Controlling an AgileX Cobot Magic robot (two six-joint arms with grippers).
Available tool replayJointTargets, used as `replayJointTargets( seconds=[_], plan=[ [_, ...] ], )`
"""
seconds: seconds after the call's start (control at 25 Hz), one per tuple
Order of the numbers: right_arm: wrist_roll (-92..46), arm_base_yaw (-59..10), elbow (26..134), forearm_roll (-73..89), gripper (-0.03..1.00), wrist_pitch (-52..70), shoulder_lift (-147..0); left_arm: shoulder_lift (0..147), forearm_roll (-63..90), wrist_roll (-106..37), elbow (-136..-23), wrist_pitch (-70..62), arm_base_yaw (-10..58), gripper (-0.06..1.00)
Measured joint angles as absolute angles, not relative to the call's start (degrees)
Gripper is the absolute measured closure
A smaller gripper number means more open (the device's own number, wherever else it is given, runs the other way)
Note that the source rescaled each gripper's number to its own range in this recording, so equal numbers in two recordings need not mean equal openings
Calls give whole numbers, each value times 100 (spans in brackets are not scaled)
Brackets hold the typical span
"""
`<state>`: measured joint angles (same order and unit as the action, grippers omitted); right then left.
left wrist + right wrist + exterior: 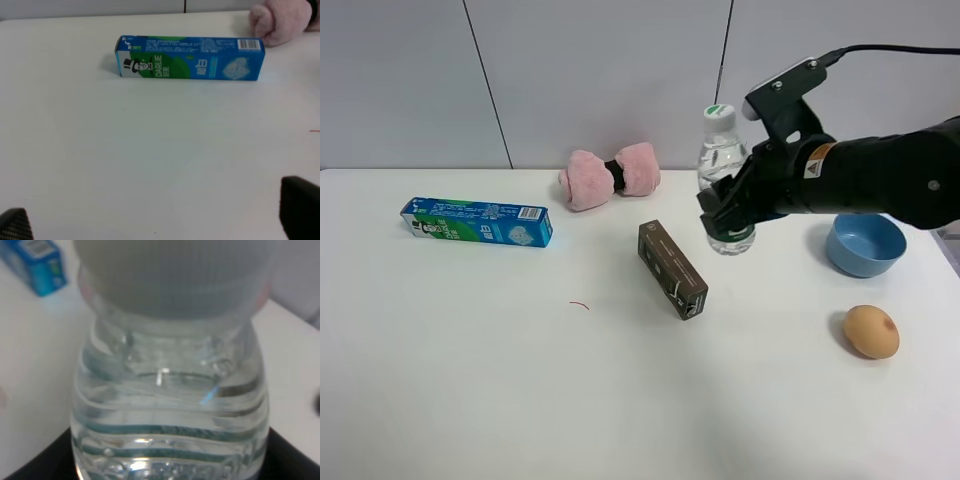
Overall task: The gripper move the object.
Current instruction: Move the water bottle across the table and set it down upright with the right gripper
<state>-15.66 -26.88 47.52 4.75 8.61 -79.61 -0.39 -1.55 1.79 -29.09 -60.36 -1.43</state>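
right gripper (728,210) is clamping its dark fingers around the ribbed lower body of the clear plastic bottle (720,150). The bottle, with its ridged white cap, is held upright in the air over the back right of the smooth white table (520,380), between the fluffy pink plush (610,177) and the round blue bowl (865,245). left gripper (157,217) is hanging spread wide open near the glossy toothpaste box (190,65).

You'll see a small clear plastic water bottle (720,152), glossy and ribbed, with a ridged white plastic cap (719,113); a blue-green toothpaste box (477,221) of glossy printed card; a fluffy pink plush bow (610,177); the white worktop (520,390) looks smooth and matt
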Motion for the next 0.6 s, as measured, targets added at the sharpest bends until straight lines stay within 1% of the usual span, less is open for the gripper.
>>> replayJointTargets(
  seconds=[0.2,0.28,0.36,0.6],
  plan=[
    [-1584,-1856,4732,162,97,604,-7980,-39,-155,179,-2909,-6036,-143,-6],
    [-1584,-1638,4732,130,97,389,-8055,-39,-155,179,-2909,-6036,-143,-6],
    [-1584,-1516,4732,59,97,119,-8207,-39,-155,179,-2909,-6036,-143,-6],
    [-1566,-1492,4727,-258,97,-938,-9172,-39,-155,179,-2909,-6036,-143,-6]
  ],
)
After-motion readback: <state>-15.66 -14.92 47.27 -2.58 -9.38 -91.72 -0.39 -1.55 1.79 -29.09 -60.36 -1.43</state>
